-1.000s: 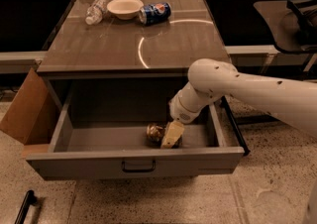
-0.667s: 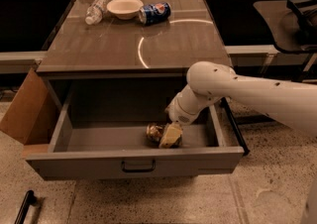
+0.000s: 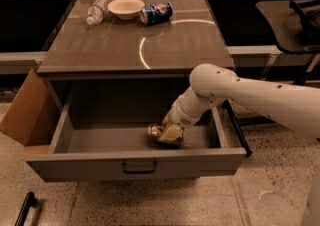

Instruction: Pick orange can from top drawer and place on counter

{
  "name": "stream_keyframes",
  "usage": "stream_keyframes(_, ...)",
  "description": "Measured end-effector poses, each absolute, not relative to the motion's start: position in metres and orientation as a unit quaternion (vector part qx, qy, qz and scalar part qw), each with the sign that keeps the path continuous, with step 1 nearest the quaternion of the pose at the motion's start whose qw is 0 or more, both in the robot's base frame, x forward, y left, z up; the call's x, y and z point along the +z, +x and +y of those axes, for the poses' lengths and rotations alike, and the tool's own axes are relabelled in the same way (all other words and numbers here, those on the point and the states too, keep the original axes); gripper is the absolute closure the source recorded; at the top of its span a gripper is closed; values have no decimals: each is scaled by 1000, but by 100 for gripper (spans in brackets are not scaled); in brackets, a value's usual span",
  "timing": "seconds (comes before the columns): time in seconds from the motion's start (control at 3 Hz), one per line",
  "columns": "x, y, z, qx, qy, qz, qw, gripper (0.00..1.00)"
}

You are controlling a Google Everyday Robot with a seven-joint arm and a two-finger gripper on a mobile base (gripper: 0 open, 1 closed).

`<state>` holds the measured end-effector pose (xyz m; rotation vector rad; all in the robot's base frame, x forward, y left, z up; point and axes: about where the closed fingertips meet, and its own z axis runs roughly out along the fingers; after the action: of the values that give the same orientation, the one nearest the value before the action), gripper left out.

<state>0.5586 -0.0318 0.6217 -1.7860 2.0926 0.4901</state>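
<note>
The top drawer stands pulled open, with its black handle on the front panel. The orange can, wrinkly and golden-brown, lies on the drawer floor near the front right. My gripper reaches down into the drawer from the white arm and sits right at the can's right side, touching or covering part of it. The counter is the glossy grey-brown top above the drawer, with a curved light reflection.
On the counter's far edge lie a clear plastic bottle, a white bowl and a blue soda can on its side. A brown cardboard flap stands left of the drawer. A dark chair is at right.
The gripper has shifted slightly down and left, closer onto the can. The can stays on the drawer floor.
</note>
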Motion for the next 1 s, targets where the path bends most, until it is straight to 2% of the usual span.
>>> stream_keyframes(0.33, 639, 559, -39, 203, -627, 726, 197, 88)
stream_keyframes(0.67, 682, 560, -57, 229, -626, 703, 250, 100)
stream_keyframes(1.0, 716, 561, -75, 238, -624, 685, 290, 100)
